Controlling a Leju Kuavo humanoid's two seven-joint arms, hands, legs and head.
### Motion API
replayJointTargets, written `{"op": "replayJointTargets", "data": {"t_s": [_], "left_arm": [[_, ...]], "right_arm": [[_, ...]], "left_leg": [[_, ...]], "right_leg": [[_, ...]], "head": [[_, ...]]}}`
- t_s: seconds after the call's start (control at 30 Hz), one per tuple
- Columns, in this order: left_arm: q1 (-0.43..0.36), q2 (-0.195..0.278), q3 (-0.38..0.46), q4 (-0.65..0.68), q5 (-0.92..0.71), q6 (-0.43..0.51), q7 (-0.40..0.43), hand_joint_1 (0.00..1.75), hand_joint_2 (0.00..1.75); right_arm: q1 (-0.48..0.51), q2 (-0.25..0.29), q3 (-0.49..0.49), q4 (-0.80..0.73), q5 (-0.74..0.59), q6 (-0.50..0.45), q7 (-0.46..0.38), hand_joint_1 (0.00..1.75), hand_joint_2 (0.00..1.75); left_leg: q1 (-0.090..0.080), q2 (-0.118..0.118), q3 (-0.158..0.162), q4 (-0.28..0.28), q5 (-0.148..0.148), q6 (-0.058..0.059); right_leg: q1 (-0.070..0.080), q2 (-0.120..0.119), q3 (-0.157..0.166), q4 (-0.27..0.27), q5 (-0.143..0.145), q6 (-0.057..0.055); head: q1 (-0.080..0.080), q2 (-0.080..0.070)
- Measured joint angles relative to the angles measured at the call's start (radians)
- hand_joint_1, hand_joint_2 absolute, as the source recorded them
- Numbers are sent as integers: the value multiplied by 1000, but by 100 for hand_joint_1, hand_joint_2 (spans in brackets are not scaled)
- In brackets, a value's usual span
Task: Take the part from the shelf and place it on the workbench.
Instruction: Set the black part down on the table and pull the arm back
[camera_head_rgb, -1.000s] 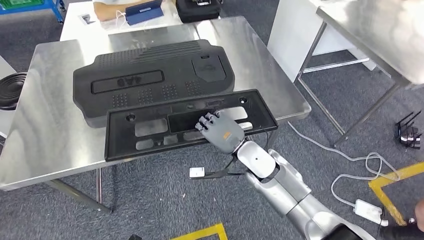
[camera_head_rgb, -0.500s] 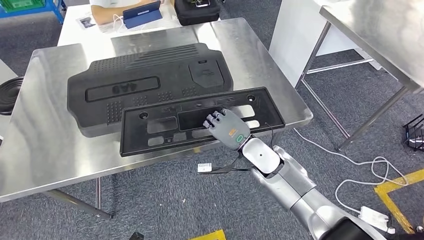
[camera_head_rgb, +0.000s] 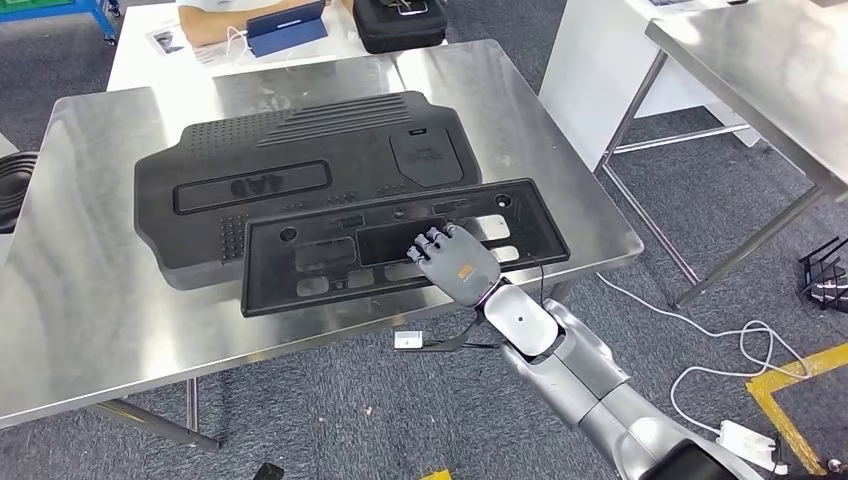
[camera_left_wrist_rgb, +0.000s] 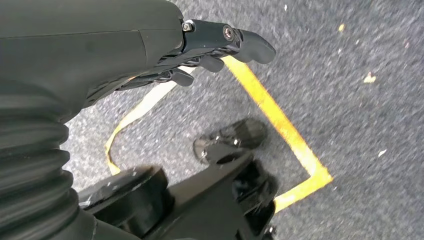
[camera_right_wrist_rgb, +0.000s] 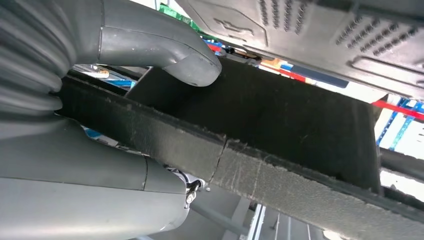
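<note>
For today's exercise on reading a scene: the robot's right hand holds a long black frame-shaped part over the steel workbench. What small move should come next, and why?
Probably lower the black frame part flat and then let go. The right hand grips its near edge, thumb on one face, and the frame is already held in the air near the larger black panel on the steel workbench, so little travel seems left.

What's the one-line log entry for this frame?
phase: placing | right robot hand: grips flat black frame panel, over steel workbench | left robot hand: hangs over floor, holds nothing | large black part: on workbench

Head camera looks down (wrist cameras close-up).
</note>
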Motion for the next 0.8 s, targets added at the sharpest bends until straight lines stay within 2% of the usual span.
{"op": "replayJointTargets", "data": {"t_s": [0.03,0.1,0.13,0.17,0.2,0.23,0.3,0.33,0.4,0.47,0.5,0.53,0.6,0.63,0.67,0.7,0.77,0.8], "left_arm": [[-2,0,0,0,0,0,0,0,175],[-4,-1,0,0,2,0,0,0,175],[-4,-1,0,0,2,0,0,0,175],[-4,0,0,0,2,0,0,0,175],[-5,-1,0,0,3,0,0,0,175],[-5,-1,0,0,3,0,0,0,175],[-6,-5,0,0,3,-1,-1,0,175],[-6,-7,0,0,4,-2,-1,0,175],[-6,-9,0,0,6,-3,-2,0,175],[-5,-9,0,0,8,-3,-2,0,175],[-5,-9,0,-1,8,-3,-2,0,175],[-5,-9,0,-1,9,-3,-3,0,175],[-5,-9,0,-1,9,-3,-3,0,175],[-4,-9,0,-1,9,-3,-3,0,175],[-4,-9,0,-1,9,-3,-3,0,175],[-4,-8,0,-1,9,-3,-3,0,175],[-4,-7,0,-1,9,-3,-3,0,175],[-5,-8,0,-1,9,-3,-3,0,175]], "right_arm": [[0,0,-2,0,3,-1,1,175,175],[1,0,-3,2,9,-4,2,175,175],[3,0,-3,4,10,-4,2,175,175],[5,0,-3,5,11,-4,2,175,175],[6,0,-3,5,12,-4,2,175,175],[6,0,-5,5,12,-4,2,175,175],[4,-1,-10,5,15,-4,2,175,175],[4,-1,-12,5,17,-4,2,175,175],[3,0,-14,5,20,-4,2,175,175],[2,3,-15,5,22,-4,2,175,175],[2,4,-15,5,22,-4,2,175,175],[2,5,-15,5,22,-3,2,175,175],[1,7,-15,6,23,-3,2,175,175],[2,7,-15,6,23,-3,2,175,175],[2,7,-15,7,23,-3,2,175,175],[2,7,-15,7,23,-3,2,175,175],[2,8,-15,8,24,-3,2,175,175],[1,8,-15,8,24,-2,2,175,175]], "left_leg": [[1,-1,1,-1,-1,5],[-1,-5,1,-1,-4,11],[-2,-8,1,-1,-6,13],[-3,-11,2,-1,-6,14],[-4,-16,3,-1,-7,15],[-6,-21,5,-1,-8,15],[-10,-31,6,-1,-10,12],[-12,-34,6,-1,-11,10],[-14,-37,7,-2,-13,2],[-13,-29,5,7,-22,-7],[-13,-22,-4,31,-38,-12],[-12,-14,-23,75,-65,-17],[-6,-5,-84,203,-128,-27],[-3,-3,-111,255,-144,-32],[1,-1,-125,275,-140,-36],[5,3,-118,254,-117,-41],[13,20,-55,127,-49,-48],[13,26,-25,69,-27,-48]], "right_leg": [[-1,-1,-30,55,-22,-1],[-1,-1,-111,200,-68,-4],[-1,-1,-144,249,-77,-3],[0,-1,-160,261,-70,1],[1,-1,-153,230,-48,7],[3,0,-127,163,-14,11],[10,5,-63,18,44,6],[14,7,-42,-24,59,0],[18,5,-30,-41,65,-8],[9,0,-24,-49,68,-18],[4,-3,-18,-54,69,-25],[0,-7,-13,-58,69,-32],[1,-12,-6,-58,65,-40],[1,-15,-4,-57,64,-41],[1,-17,-2,-57,62,-41],[-1,-19,-1,-55,60,-39],[-4,-24,3,-46,51,-28],[-2,-26,3,-39,45,-21]], "head": [[1,0],[2,0],[2,0],[2,0],[2,0],[2,0],[2,0],[1,0],[1,0],[0,0],[-1,0],[-2,0],[-2,0],[-2,0],[-2,0],[-2,0],[-2,0],[-4,0]]}}
